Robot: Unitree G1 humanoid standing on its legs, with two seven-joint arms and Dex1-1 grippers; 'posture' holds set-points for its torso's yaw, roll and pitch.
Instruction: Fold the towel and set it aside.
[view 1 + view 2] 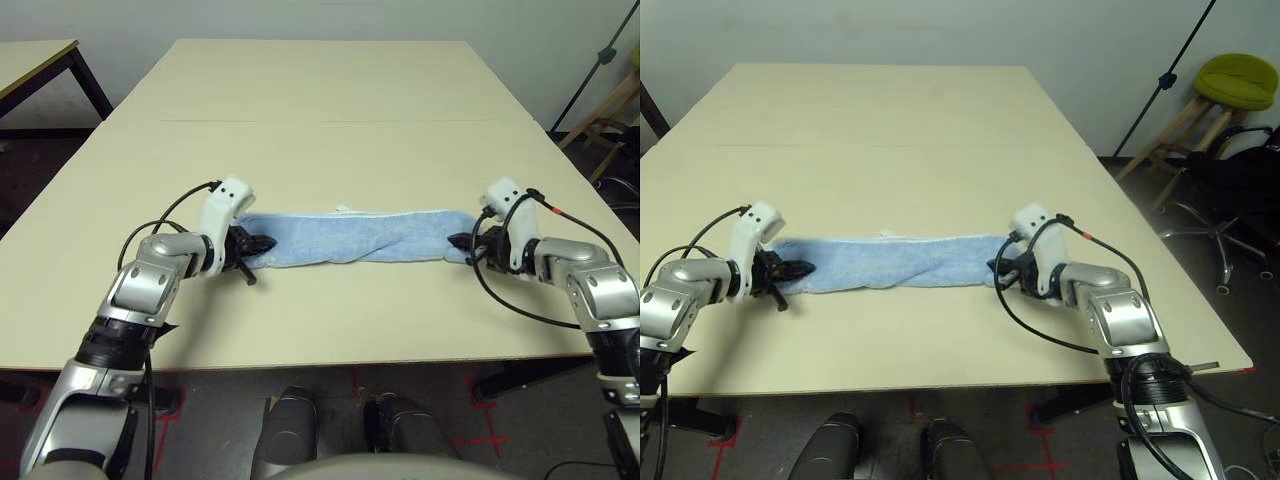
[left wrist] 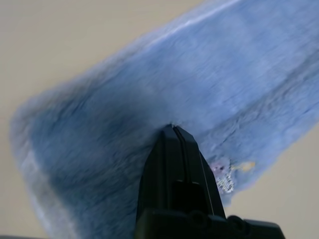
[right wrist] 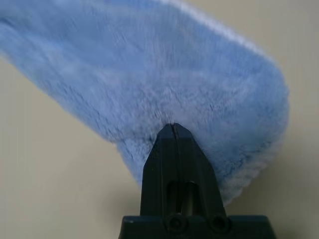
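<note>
The light-blue towel lies stretched in a long narrow band across the middle of the table, folded lengthwise. My left gripper is shut on the towel's left end, and my right gripper is shut on its right end. In the left wrist view the closed black fingers pinch the terry cloth beside a small yellow-and-dark logo. The right wrist view has the closed fingers biting into the rounded towel end.
The beige table stretches far behind the towel. Another table stands at the back left. A stool with a green seat, a light stand and a chair stand off the table's right side.
</note>
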